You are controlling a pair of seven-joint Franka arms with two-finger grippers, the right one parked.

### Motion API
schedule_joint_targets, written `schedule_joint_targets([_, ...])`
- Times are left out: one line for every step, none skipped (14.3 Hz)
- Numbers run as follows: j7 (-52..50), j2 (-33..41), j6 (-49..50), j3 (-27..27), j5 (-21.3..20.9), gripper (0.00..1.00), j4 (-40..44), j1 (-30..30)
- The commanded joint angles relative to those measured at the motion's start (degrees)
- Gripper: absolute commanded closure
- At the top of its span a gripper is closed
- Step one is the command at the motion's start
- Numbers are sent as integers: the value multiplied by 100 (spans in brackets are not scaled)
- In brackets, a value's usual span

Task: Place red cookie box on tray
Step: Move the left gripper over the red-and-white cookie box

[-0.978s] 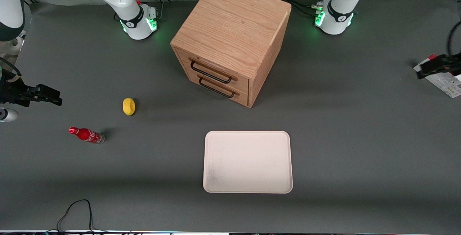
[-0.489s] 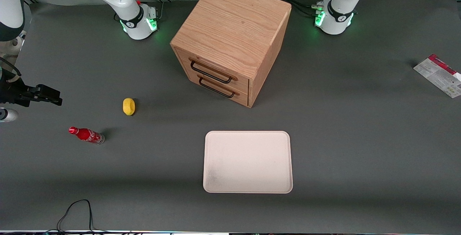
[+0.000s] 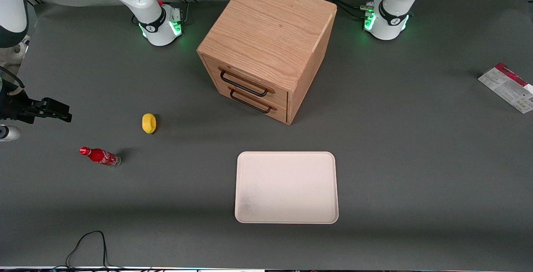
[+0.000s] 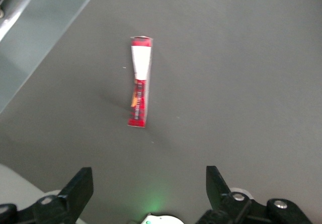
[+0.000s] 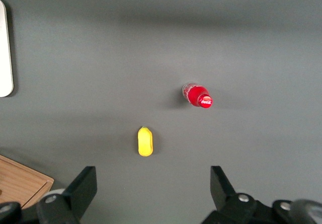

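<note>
The red cookie box (image 3: 507, 87) lies on the grey table toward the working arm's end, cut by the edge of the front view. The left wrist view shows the red cookie box (image 4: 140, 83) edge-on as a thin red-and-white strip. My left gripper (image 4: 149, 186) hovers above the table a short way from the box, open wide, with nothing between its black fingers (image 4: 80, 186). It is outside the front view. The cream-white tray (image 3: 286, 187) sits empty near the front camera, in front of the cabinet.
A wooden two-drawer cabinet (image 3: 266, 47) stands mid-table with its drawers shut. A yellow lemon-like object (image 3: 149, 123) and a small red cola bottle (image 3: 100, 156) lie toward the parked arm's end. The table's edge (image 4: 48, 30) runs close to the box.
A second ago my left gripper hung over the cookie box at the edge of the front view. It has since drawn out of that view. The box has stayed put.
</note>
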State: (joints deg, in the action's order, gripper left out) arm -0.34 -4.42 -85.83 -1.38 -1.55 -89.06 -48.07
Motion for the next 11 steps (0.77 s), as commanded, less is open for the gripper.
schedule_joint_targets([-106,476,-267,-100,-100,0,-602,-386])
schedule_joint_targets([-106,590,-390,-100,-56,0,-777,-535])
schedule_joint_targets([-106,713,-626,-100,-47,0,-1014,-650])
schedule_joint_targets([-124,836,-880,-100,-38,0,-1251,-686])
schedule_joint_targets([-176,898,-1031,-100,-38,0,-1410,-756])
schedule_joint_targets([-255,899,-1076,-100,-29,0,-1499,-765])
schedule_joint_targets([-325,873,-1146,-108,14,0,-1578,-756])
schedule_joint_targets([-335,855,-1295,-108,137,0,-1770,-739])
schedule_joint_targets([-335,855,-1566,-108,199,0,-2042,-713])
schedule_joint_targets([-335,829,-1899,-126,199,0,-2323,-695])
schedule_joint_targets([-335,741,-2233,-143,199,0,-2535,-660])
